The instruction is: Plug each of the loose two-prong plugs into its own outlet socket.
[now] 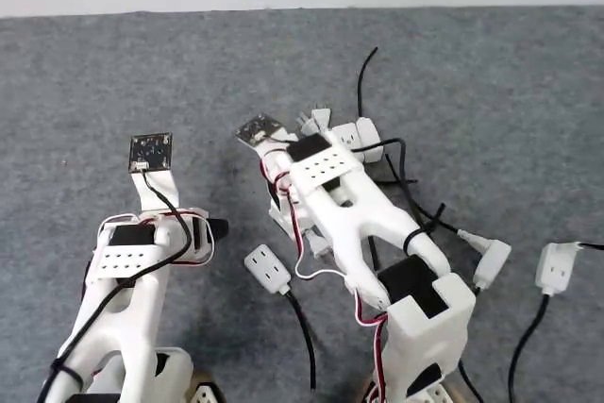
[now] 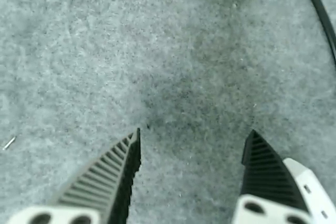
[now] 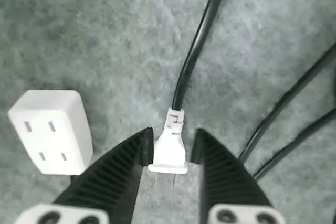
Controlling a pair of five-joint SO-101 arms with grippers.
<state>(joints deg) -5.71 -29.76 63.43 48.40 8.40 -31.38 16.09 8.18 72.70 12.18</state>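
My right gripper [image 3: 173,130] is closing on a white two-prong plug [image 3: 169,153] low over the grey carpet, a finger on either side. The plug's black cord [image 3: 197,51] runs away from the fingers. A white outlet socket block [image 3: 50,129] lies close beside the plug, slots facing up. From above, that plug [image 1: 316,121] sits at the table's middle, under the right gripper [image 1: 323,131], and the socket block lies in the open to the gripper's left. My left gripper [image 2: 195,132] is open over bare carpet, holding nothing; it is at the lower left [image 1: 206,230].
That same socket block [image 1: 267,268], with a black cord, lies between the arms. Two socket blocks with plugs already in them lie at the right. Black cords [image 1: 406,186] cross the carpet around the right arm.
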